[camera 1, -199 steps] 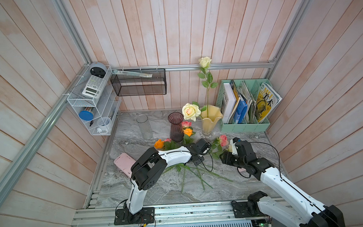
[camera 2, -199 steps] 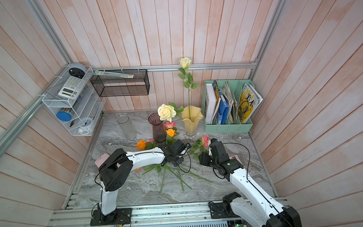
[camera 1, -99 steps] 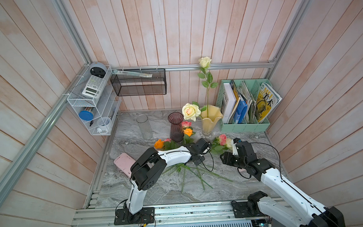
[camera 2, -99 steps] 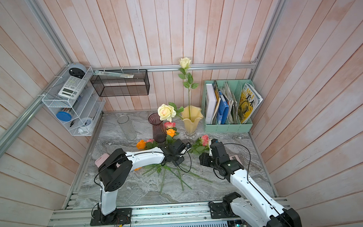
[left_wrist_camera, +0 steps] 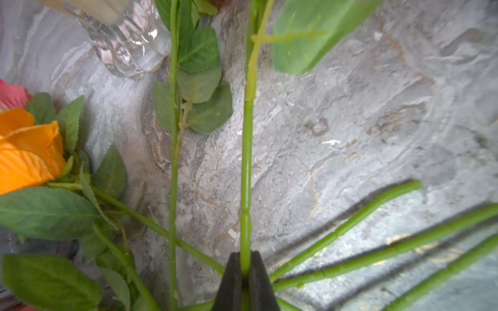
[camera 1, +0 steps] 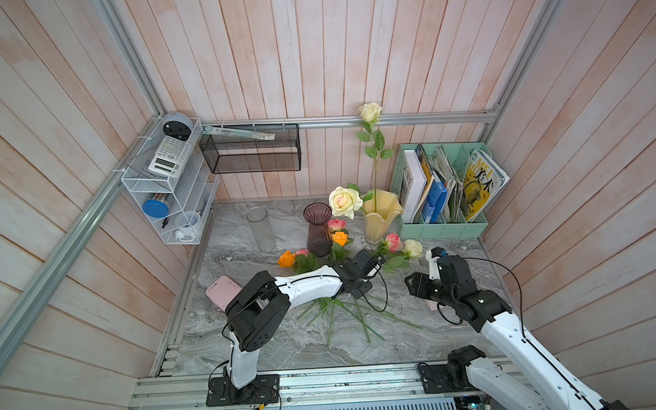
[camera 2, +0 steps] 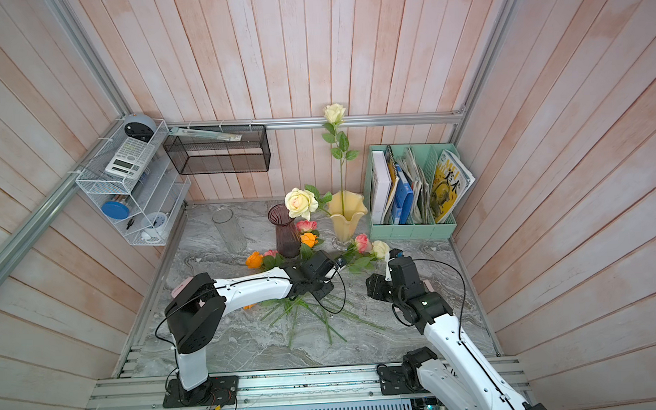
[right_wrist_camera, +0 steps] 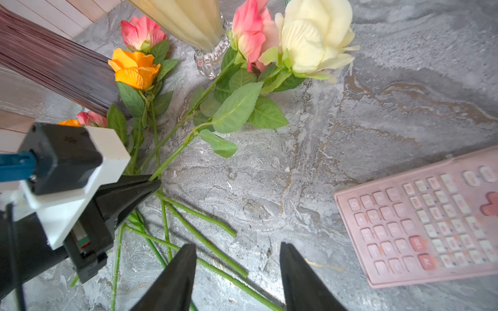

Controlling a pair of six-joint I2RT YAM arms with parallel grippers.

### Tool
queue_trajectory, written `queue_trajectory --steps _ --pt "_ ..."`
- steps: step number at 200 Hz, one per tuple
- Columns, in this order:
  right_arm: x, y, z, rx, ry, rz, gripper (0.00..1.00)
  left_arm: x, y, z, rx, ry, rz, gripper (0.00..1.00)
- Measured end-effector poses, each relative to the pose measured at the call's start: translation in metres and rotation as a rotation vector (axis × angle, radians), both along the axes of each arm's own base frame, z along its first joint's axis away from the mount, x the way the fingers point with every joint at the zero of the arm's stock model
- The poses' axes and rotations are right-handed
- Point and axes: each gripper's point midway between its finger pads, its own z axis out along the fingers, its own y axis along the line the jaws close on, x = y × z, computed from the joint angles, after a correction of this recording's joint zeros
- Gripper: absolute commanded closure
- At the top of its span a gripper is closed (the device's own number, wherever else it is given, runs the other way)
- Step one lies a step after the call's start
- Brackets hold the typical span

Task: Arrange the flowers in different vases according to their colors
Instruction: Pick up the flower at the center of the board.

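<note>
My left gripper (left_wrist_camera: 245,265) is shut on a green stem (left_wrist_camera: 246,167) lying on the marble. In the right wrist view that stem seems to run to the cream rose (right_wrist_camera: 315,35) beside a pink rose (right_wrist_camera: 250,29). The right gripper (right_wrist_camera: 238,246) hovers open above bare stems with nothing between its fingers. The yellow vase (camera 1: 381,215) holds two cream roses (camera 1: 370,111). The purple vase (camera 1: 318,228) and the clear vase (camera 1: 261,229) stand empty. Orange roses (camera 1: 286,259) and pink roses (camera 1: 336,224) lie around the purple vase.
A mint file holder (camera 1: 443,224) stands at the back right. A pink calculator (right_wrist_camera: 420,220) lies beside the right gripper, and a pink flat object (camera 1: 220,292) lies at the left. A wire rack (camera 1: 168,189) and a black mesh basket (camera 1: 251,148) hang on the walls.
The left gripper's jaws have closed onto the stem. The right arm has hardly moved.
</note>
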Motion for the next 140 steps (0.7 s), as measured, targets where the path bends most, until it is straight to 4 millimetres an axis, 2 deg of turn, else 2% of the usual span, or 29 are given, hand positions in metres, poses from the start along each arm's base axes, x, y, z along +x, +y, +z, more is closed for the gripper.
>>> queue_trajectory --steps 41,59,80,98,112,140 --pt "-0.002 -0.016 0.02 -0.02 -0.03 -0.045 0.44 -0.014 -0.005 0.018 -0.039 -0.005 -0.038 1.0" --pt "-0.004 -0.027 0.042 -0.025 -0.081 -0.079 0.43 -0.019 -0.006 0.026 -0.06 -0.003 -0.051 1.0" --pt "-0.007 -0.038 0.079 -0.027 -0.164 -0.101 0.43 -0.024 -0.001 0.041 -0.091 -0.014 -0.051 1.0" --pt "-0.012 -0.036 0.111 -0.012 -0.24 -0.073 0.42 -0.029 0.005 0.065 -0.139 -0.037 -0.047 1.0" --pt "-0.018 -0.03 0.132 0.013 -0.295 -0.03 0.42 -0.032 0.006 0.092 -0.2 -0.061 -0.048 1.0" --pt "-0.031 -0.019 0.153 0.055 -0.348 0.05 0.42 -0.04 0.009 0.146 -0.329 -0.111 -0.055 1.0"
